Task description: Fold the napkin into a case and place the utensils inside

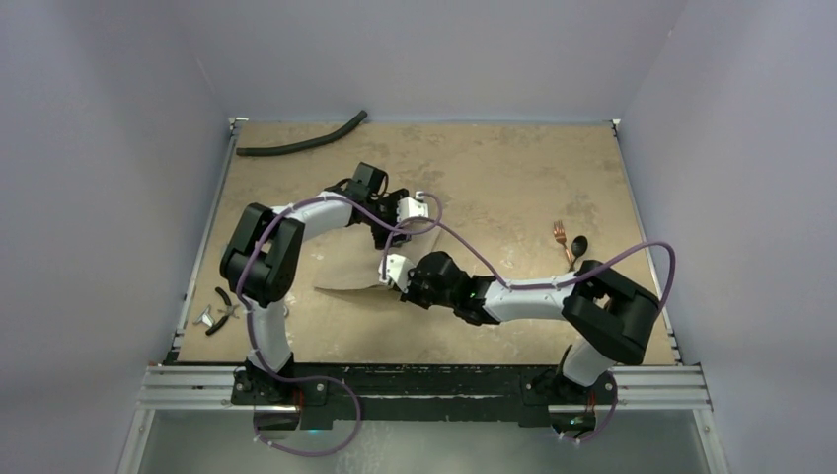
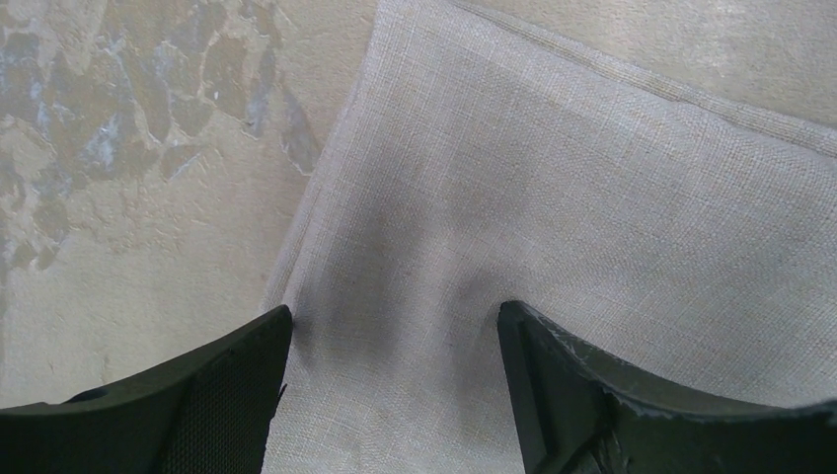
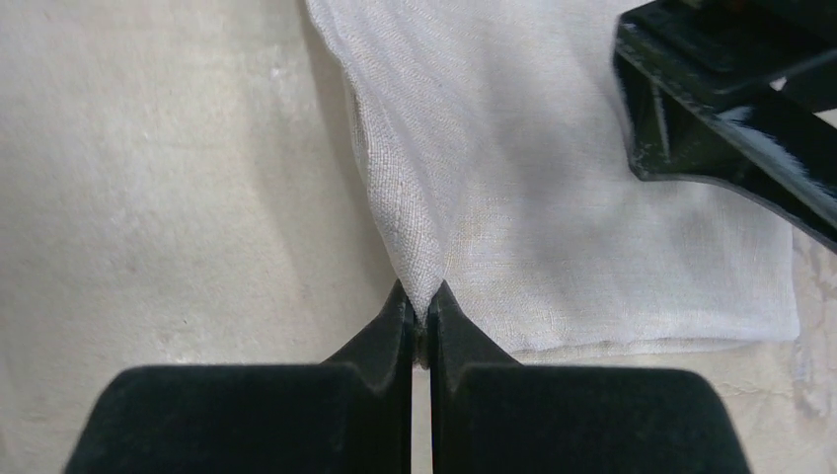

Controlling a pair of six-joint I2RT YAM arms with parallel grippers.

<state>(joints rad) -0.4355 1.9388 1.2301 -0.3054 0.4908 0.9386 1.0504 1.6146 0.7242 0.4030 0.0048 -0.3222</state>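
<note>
In the top view, the napkin (image 1: 345,269) lies on the table (image 1: 494,168), a little toward 9 o'clock from the middle, and both arms meet over its 3 o'clock side. The left gripper (image 1: 387,237) hangs over the cloth's 1 o'clock part. The right gripper (image 1: 387,280) sits low at its 4 o'clock edge. From up here we cannot tell how either pair of jaws stands. The fork (image 1: 561,235) and spoon (image 1: 579,246) lie together, well apart at 3 o'clock. We judge that this keeps them out of the fold's way until a case exists. A black hose (image 1: 301,144) lies at 11 o'clock and pliers (image 1: 225,306) at 8 o'clock, both off the cloth.

The left wrist view supplies what the top view lacks. The 2 jaws stand wide with nothing between them, straddling plain weave near the napkin's 9 o'clock edge. Whether the tips touch the cloth we cannot tell. We read this as a hand poised to pin or pinch the cloth.

The right wrist view shows the jaws closed tight on a thin pinch of the napkin's edge, with the cloth tenting up toward 12 o'clock. Only this view shows 1 finger of the left gripper at 2 o'clock over the same cloth, so the 2 are working close together. We judge the folding barely begun.
</note>
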